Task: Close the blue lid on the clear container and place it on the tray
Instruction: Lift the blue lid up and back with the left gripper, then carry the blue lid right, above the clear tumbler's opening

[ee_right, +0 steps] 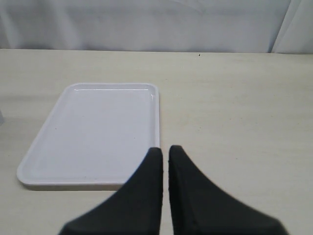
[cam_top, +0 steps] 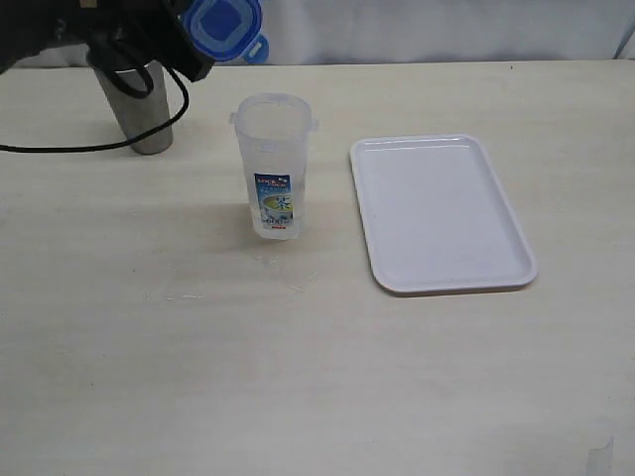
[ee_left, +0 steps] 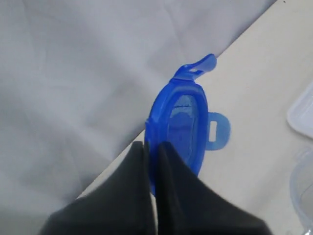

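Observation:
The blue lid (cam_top: pixel 223 27) hangs in the air at the top left of the exterior view, above and left of the clear container (cam_top: pixel 273 169), which stands upright and open on the table. My left gripper (cam_top: pixel 194 55) is shut on the lid's edge; in the left wrist view the lid (ee_left: pixel 180 125) sticks out beyond the gripper (ee_left: pixel 152 147) with its flaps spread. The white tray (cam_top: pixel 437 210) lies flat to the right of the container. My right gripper (ee_right: pixel 161 151) is shut with nothing in it, held well above the table, away from the tray (ee_right: pixel 93 132); it does not show in the exterior view.
A grey steel cup (cam_top: pixel 139 104) stands at the back left, behind the left arm, with a black cable (cam_top: pixel 89 147) looping round it. A white cloth backdrop (ee_right: pixel 146 24) lines the table's far edge.

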Controlling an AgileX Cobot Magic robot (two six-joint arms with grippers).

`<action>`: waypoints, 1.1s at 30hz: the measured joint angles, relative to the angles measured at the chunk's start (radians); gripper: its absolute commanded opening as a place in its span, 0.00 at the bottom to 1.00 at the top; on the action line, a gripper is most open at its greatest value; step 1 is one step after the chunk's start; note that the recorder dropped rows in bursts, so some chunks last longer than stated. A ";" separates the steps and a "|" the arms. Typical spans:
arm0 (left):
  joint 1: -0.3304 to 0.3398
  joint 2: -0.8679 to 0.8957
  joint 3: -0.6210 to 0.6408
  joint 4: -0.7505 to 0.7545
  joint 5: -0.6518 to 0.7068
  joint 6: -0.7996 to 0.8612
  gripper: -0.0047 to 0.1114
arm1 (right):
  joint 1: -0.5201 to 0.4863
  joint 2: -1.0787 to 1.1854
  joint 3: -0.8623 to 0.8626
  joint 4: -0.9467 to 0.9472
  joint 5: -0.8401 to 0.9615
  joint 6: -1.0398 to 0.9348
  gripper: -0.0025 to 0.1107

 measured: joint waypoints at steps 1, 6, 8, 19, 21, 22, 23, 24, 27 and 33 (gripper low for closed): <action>0.000 0.013 0.000 0.026 -0.009 0.002 0.04 | 0.000 0.000 0.000 0.000 0.000 0.000 0.06; -0.002 0.036 0.000 0.106 -0.113 0.110 0.04 | 0.000 0.000 0.000 0.000 0.000 0.000 0.06; -0.005 0.036 0.000 0.110 -0.109 0.242 0.04 | 0.000 0.000 0.000 0.000 0.000 0.000 0.06; -0.045 0.047 -0.030 0.112 -0.062 0.503 0.04 | 0.000 0.000 0.000 0.000 0.000 0.000 0.06; -0.068 0.047 -0.030 0.112 -0.041 0.569 0.04 | 0.000 0.000 0.000 0.000 0.000 0.000 0.06; -0.075 0.047 -0.030 0.112 -0.039 0.584 0.04 | 0.000 0.000 0.000 0.000 0.000 0.000 0.06; -0.081 0.047 -0.030 0.112 -0.039 0.596 0.04 | 0.000 0.000 0.000 0.000 0.000 0.000 0.06; -0.082 0.047 -0.030 0.110 -0.039 0.604 0.04 | 0.000 0.000 0.000 0.000 0.000 0.000 0.06; -0.082 0.047 -0.030 0.110 -0.019 0.619 0.04 | 0.000 0.000 0.000 0.000 0.000 0.000 0.06; -0.082 0.039 -0.030 0.086 0.003 0.629 0.04 | 0.000 0.000 0.000 0.000 0.000 0.000 0.06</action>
